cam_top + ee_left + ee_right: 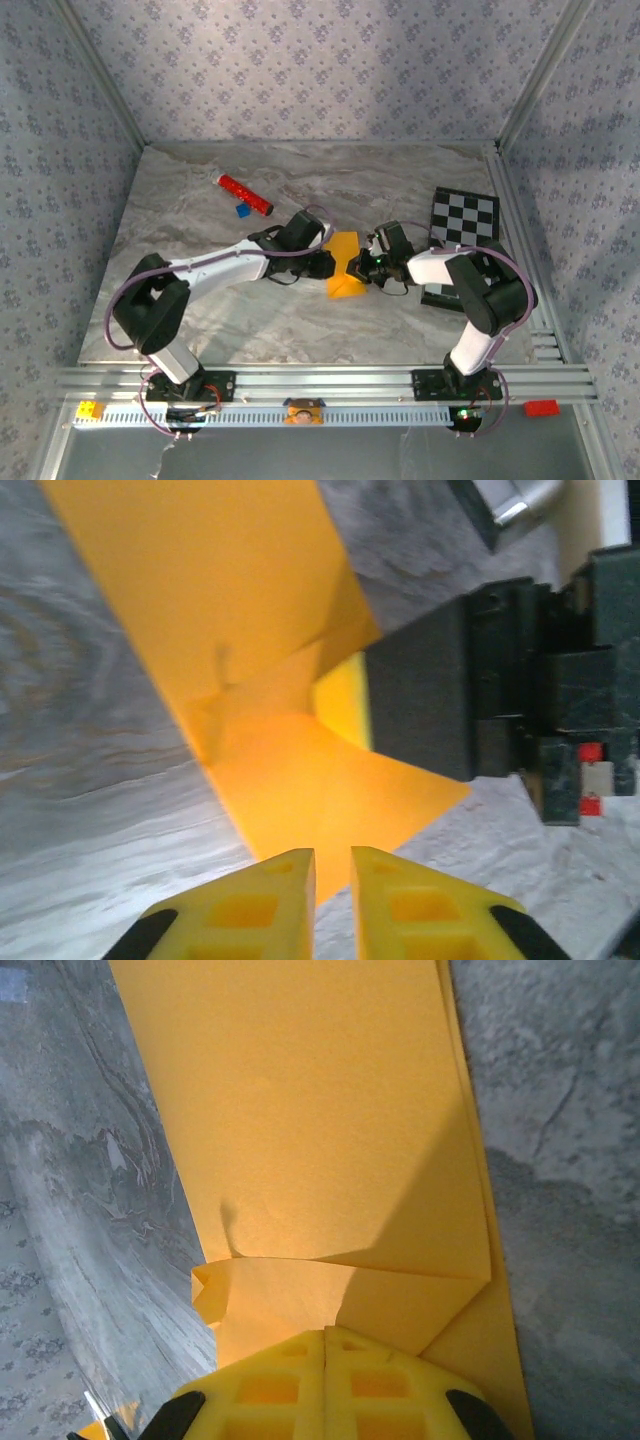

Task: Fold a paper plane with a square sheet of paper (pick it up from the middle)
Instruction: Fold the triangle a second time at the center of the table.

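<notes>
The square sheet of paper (343, 262) is folded into a narrow strip and sits mid-table between both grippers.
Up close it's orange-yellow (320, 1110) and lying flat on the marbled table (200, 230), with its near end folded over into a slanted flap that lifts a bit. The right gripper (325, 1335) has its yellow fingers squeezed tight together, tips right on that flap; honestly can't tell if a layer is nipped between them or just pressed down. The left gripper (332, 855) comes in from the other side with a thin gap between its fingers and nothing in it, tips hovering well above the paper. Off to the far left there's a red cylinder (245, 195) with a small blue block (242, 211) beside it, and a checkered board (465, 215) on the right, all well apart from the paper.
</notes>
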Available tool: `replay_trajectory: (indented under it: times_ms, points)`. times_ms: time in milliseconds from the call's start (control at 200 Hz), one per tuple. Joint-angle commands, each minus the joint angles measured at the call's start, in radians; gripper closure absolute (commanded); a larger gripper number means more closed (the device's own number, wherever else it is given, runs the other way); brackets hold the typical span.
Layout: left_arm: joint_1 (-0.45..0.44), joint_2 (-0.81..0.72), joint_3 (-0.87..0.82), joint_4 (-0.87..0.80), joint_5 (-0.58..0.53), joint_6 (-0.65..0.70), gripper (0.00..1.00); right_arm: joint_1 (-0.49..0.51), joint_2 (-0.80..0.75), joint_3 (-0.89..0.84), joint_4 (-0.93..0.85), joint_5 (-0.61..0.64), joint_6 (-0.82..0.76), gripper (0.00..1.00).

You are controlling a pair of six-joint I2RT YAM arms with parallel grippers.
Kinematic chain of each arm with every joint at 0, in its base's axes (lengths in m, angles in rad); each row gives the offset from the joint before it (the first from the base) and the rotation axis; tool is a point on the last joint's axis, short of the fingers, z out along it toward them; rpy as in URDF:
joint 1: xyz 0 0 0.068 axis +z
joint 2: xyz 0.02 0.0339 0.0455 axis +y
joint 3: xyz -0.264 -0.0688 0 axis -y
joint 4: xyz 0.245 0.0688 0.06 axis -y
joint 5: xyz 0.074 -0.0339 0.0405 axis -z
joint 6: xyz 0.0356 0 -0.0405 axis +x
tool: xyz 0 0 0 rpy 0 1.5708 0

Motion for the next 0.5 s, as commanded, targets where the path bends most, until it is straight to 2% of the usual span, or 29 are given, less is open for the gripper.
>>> replay_trajectory:
  times_ms: [0, 160, 495]
  points:
    - [0.000, 0.058, -0.002, 0.089, 0.155, -0.060, 0.86, 0.005, 0.012, -0.031, -0.064, 0.051, 0.017, 1.00]
    - [-0.003, 0.125, 0.012, 0.153, 0.219, -0.076, 0.88, 0.005, 0.006, -0.039, -0.066, 0.062, 0.016, 1.00]
    - [-0.008, 0.231, 0.082, 0.073, 0.226, -0.025, 0.88, 0.003, 0.007, -0.045, -0.064, 0.067, 0.014, 1.00]
